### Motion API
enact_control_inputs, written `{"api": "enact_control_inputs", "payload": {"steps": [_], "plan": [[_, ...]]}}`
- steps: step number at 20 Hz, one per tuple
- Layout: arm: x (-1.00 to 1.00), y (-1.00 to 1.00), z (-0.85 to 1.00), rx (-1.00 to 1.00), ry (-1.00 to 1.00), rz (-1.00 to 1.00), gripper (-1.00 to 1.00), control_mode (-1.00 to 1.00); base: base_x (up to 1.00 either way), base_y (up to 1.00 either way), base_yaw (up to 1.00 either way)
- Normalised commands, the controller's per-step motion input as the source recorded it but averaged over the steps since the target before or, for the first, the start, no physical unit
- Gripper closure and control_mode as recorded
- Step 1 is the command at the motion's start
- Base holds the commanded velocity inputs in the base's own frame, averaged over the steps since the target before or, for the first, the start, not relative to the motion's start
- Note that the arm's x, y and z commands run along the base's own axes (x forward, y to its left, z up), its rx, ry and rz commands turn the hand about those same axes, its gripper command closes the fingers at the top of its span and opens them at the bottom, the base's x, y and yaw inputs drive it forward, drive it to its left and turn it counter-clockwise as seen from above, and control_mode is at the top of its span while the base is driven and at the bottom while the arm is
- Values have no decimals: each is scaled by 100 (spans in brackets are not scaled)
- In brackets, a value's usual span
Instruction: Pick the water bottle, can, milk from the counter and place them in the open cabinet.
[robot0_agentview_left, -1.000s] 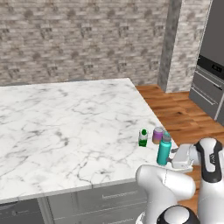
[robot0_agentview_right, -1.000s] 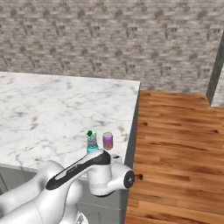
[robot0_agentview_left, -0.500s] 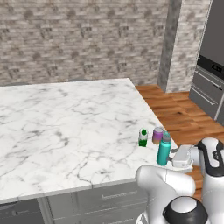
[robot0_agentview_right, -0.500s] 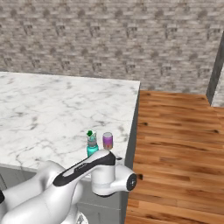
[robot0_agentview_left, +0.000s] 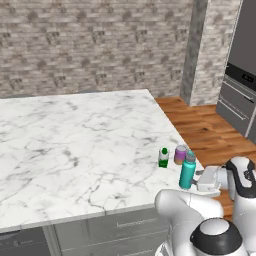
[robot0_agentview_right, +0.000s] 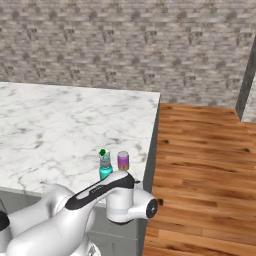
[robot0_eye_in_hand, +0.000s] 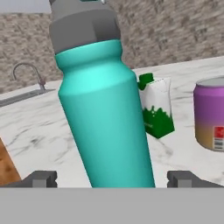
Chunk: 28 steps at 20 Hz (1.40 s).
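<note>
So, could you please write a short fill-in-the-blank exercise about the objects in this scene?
1. The water bottle has a ____ cap.
2. The can has a ____ body.
3. The gripper has its fingers ____, one on each side of the bottle.
4. The milk stands on the ____ counter.

Missing words: grey; purple; open; marble

a kitchen: marble counter (robot0_agentview_left: 75, 145), sink tap (robot0_eye_in_hand: 27, 72), brick wall (robot0_agentview_left: 90, 45).
</note>
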Motion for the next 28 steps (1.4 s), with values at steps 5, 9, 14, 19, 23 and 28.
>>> {"api": "enact_control_inputs", "payload": {"steps": [5,9,14,19,23,28], "plan": [[16,0,-4,0,0,0,-100,-100,0,0,0],[24,0,-10,0,1,0,-100,-100,0,0,0],[13,0,-8,0,1,0,-100,-100,0,0,0],[0,0,0,0,0,0,100,-100,0,0,0],[0,0,0,0,0,0,100,-100,0,0,0],[-2,0,0,0,0,0,100,-100,0,0,0]]}}
